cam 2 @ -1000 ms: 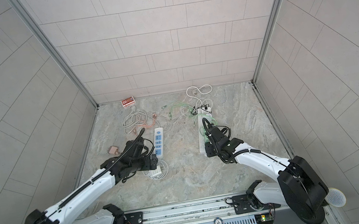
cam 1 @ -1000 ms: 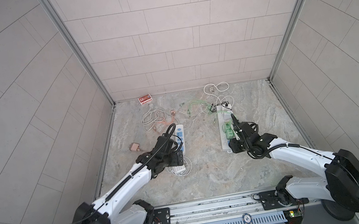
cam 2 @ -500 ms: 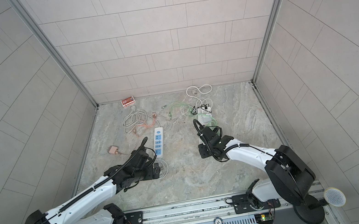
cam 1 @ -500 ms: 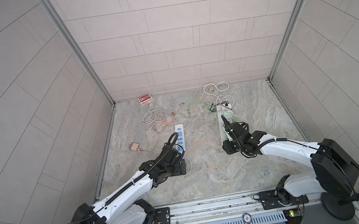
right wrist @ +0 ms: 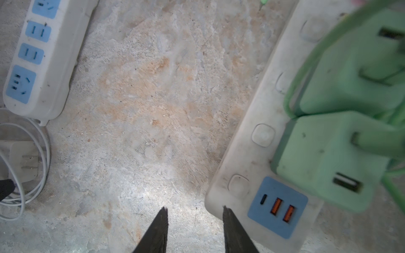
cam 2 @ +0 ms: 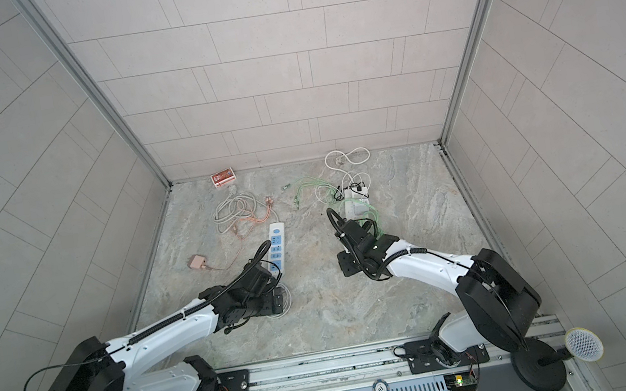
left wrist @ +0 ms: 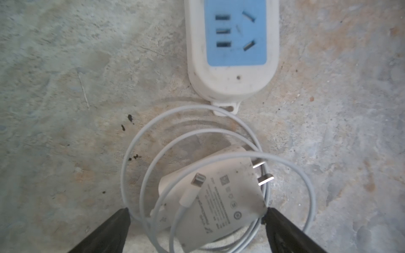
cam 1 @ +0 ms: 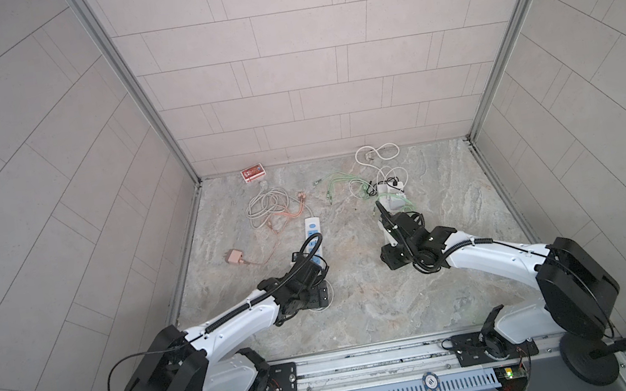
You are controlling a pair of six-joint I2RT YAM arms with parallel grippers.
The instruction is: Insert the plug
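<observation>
Left wrist view: the plug (left wrist: 219, 197) (a white two-prong charger) lies flat on the marbled floor (left wrist: 65, 87). It sits inside the loops of its own white cable (left wrist: 197, 106), just beside the end of the strip (left wrist: 232, 83). Its prongs are bare, in no socket of the strip's blue face. The cable's connector (left wrist: 198, 178) rests on the plug's printed side. The label there carries a square code, round marks and lines of grey print, all too fine to read. The left gripper (left wrist: 196, 211) hangs over the plug with jaws spread wide, one finger at each side, not clamped on it.

In the right wrist view the right gripper (right wrist: 195, 208) shows a narrow gap with only floor between its tips, so it grips nothing. One tip is at the corner of the USB strip (right wrist: 247, 140), whose blue panel has two orange ports. Two green chargers (right wrist: 328, 162) sit on that strip. In both top views the arms are well apart.
</observation>
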